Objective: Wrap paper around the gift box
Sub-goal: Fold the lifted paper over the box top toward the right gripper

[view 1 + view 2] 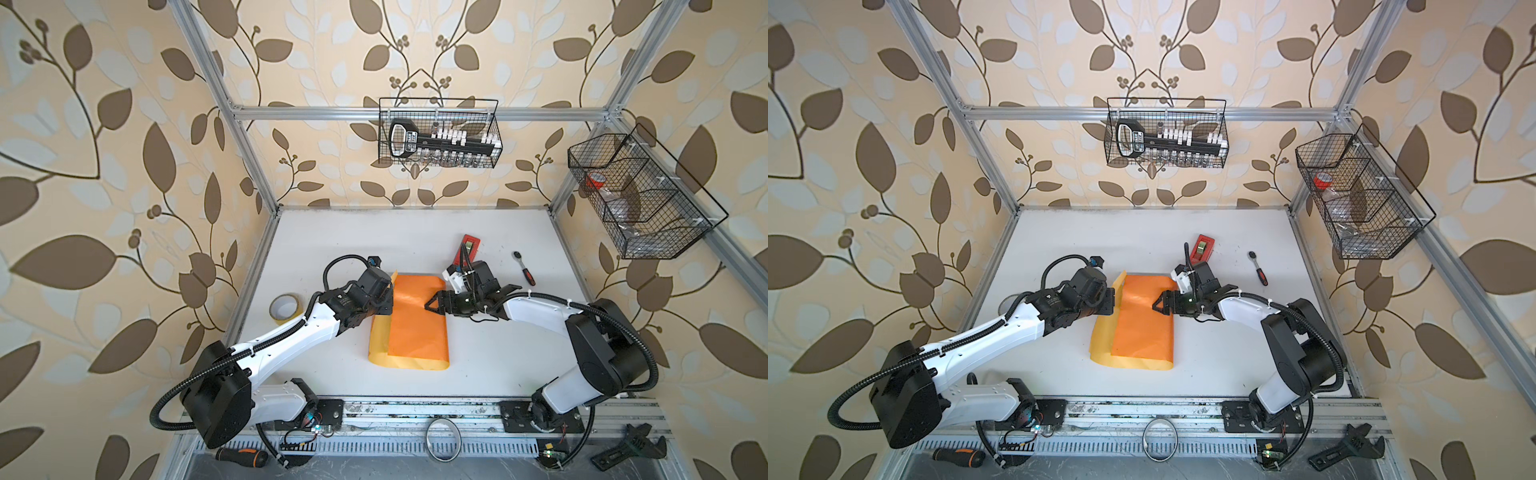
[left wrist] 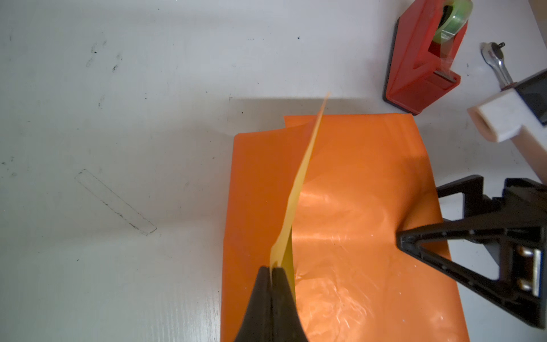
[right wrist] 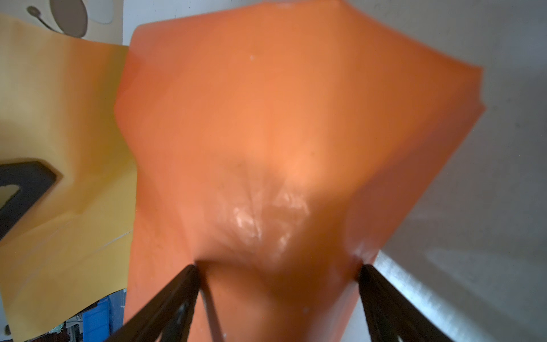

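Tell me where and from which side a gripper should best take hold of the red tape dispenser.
Probably across its two flat long sides, coming down from above. The tape dispenser stands upright on its base, long and narrow, with both long sides free, so the fingers can straddle it.

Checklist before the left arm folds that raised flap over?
1. Grip: left gripper shut on paper, yellow flap edge: ok.
2. Hold-down: right gripper open, fingertips on the orange fold: ok.
3. Box: gift box centred under paper: cannot tell, hidden.
4. Clearance: tape dispenser apart from paper: ok.
5. Closure: flap laid over the fold: not ok, stands raised.
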